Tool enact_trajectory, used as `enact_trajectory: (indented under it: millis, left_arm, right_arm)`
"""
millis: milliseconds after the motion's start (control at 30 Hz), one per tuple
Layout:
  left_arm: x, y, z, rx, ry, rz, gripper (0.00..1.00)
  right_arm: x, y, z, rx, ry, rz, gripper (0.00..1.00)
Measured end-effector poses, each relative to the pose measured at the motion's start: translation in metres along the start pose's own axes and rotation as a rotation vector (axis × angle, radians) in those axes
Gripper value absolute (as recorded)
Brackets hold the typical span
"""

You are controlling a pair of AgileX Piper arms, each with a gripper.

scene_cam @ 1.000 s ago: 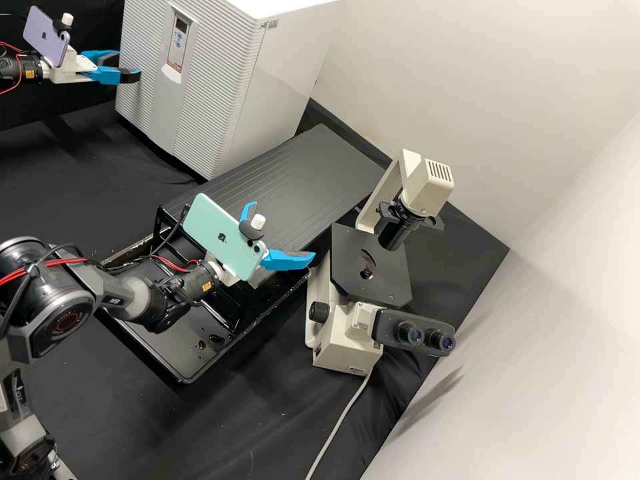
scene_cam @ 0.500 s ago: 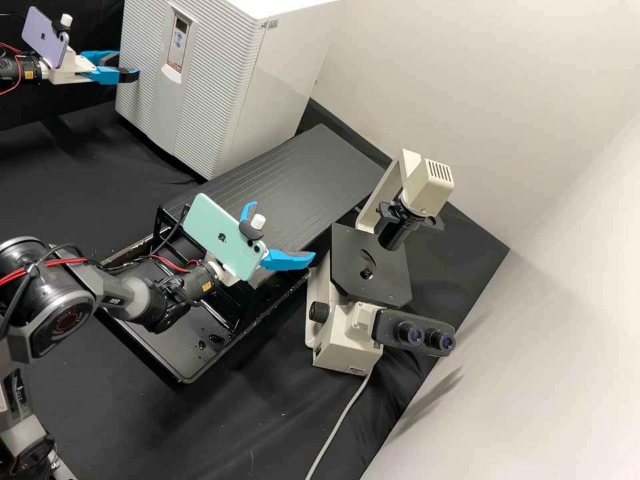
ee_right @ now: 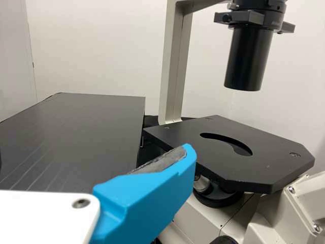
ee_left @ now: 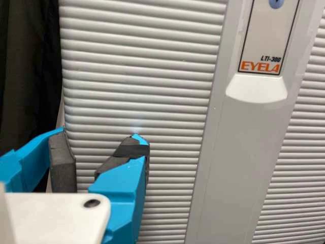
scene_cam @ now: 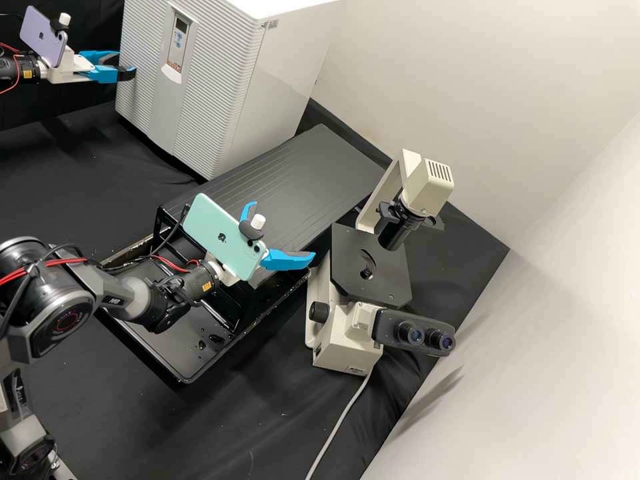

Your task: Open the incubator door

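High view: left gripper (scene_cam: 125,65) has edged away from incubator panel (scene_cam: 176,41).

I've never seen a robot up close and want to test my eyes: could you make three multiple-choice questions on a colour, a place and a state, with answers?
1. What colour is the phone on the right arm, nearer the microscope?
A) Red
B) Yellow
C) Pale green

2. Where is the left gripper?
A) Over the microscope
B) At the incubator's front
C) In the black tray

3. How are the left gripper's fingers?
A) Apart
B) Pressed together
C) Crossed

1: C, the phone's back in the high view.
2: B, ribbed front beside its fingertips.
3: A, the gap in the left wrist view.
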Motion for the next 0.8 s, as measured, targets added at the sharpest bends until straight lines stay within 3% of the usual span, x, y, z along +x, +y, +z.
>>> enact_trajectory:
  millis: [667, 800]
  left_arm:
    - [-0.008, -0.001, -0.001, -0.016, -0.008, 0.018, 0.00]
    - [-0.009, 0.000, 0.007, 0.031, -0.097, 0.026, 0.00]
  right_arm:
    - [0.000, 0.000, 0.000, 0.000, 0.000, 0.000, 1.00]
    - [0.000, 0.000, 0.000, 0.000, 0.000, 0.000, 1.00]
